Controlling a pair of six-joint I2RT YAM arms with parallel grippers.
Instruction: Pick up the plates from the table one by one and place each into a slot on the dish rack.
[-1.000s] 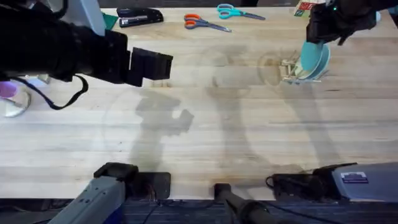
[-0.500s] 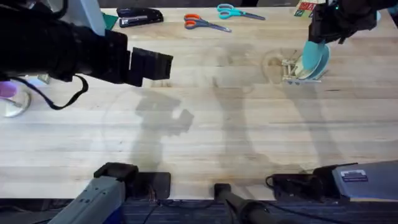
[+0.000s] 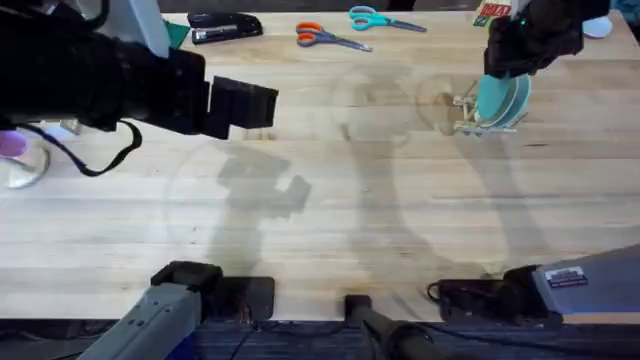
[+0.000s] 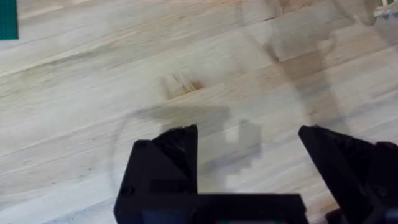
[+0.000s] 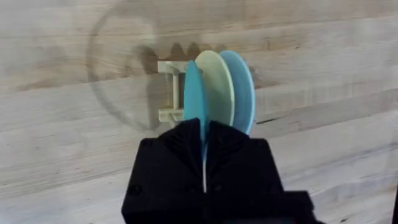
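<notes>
The dish rack (image 5: 168, 93) (image 3: 466, 112) stands at the far right of the table (image 3: 330, 220). Two plates stand on edge in it: a pale yellow plate (image 5: 214, 84), then a pale blue plate (image 5: 241, 87). My right gripper (image 5: 203, 134) (image 3: 520, 45) is above the rack, shut on a turquoise plate's upper rim, which is still being lowered toward the rack. My left gripper (image 4: 249, 155) (image 3: 245, 105) hovers open over bare wood at the left, holding nothing.
Along the far edge lie a black stapler (image 3: 225, 27), orange scissors (image 3: 325, 38) and teal scissors (image 3: 375, 18). A small purple cup (image 3: 12, 145) is at the left edge beside a clear dish (image 3: 25, 170). The left arm looms large over the left side.
The right gripper has shifted slightly left with the turquoise plate, which now is lower, closer to its place in the rack. The left arm has not moved.
</notes>
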